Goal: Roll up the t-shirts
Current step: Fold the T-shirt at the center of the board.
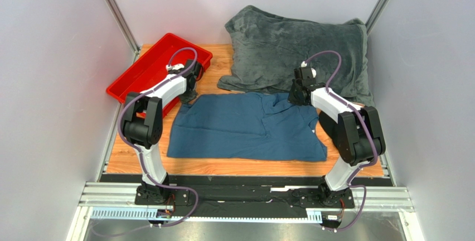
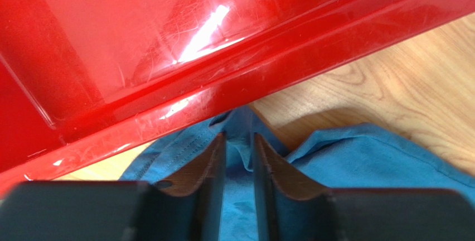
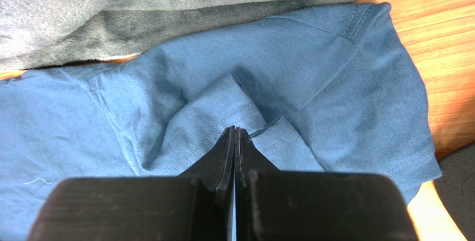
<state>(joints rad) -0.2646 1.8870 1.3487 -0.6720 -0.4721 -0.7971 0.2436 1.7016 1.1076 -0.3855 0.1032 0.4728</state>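
Pinching a raised fold of blue cloth, the left gripper (image 2: 240,138) holds its two fingers (image 2: 214,163) a narrow way apart, with the ridge of fabric packed between them. That cloth is the far left corner of the one t-shirt (image 1: 245,126), a plain dark teal-blue tee. The cloth runs from the fingertips up to the long rim of the single red tray (image 2: 279,79); whether it only touches the rim or slips under it I cannot tell.

The right gripper (image 3: 234,131) is clenched, both fingers pressed flat together, with the tips down on a stitched hem fold at the tee's far right. Whether any cloth is caught between them cannot be told. Just beyond that fold, the near edge of the one grey plush blanket (image 3: 167,6) meets the tee's far edge.

The tee lies spread across the middle of the wooden table (image 1: 223,167), rumpled along its far side and smoother toward the two arms' bases. One short sleeve lies beyond the right gripper. The tray sits at the table's far left and the blanket at its far right.
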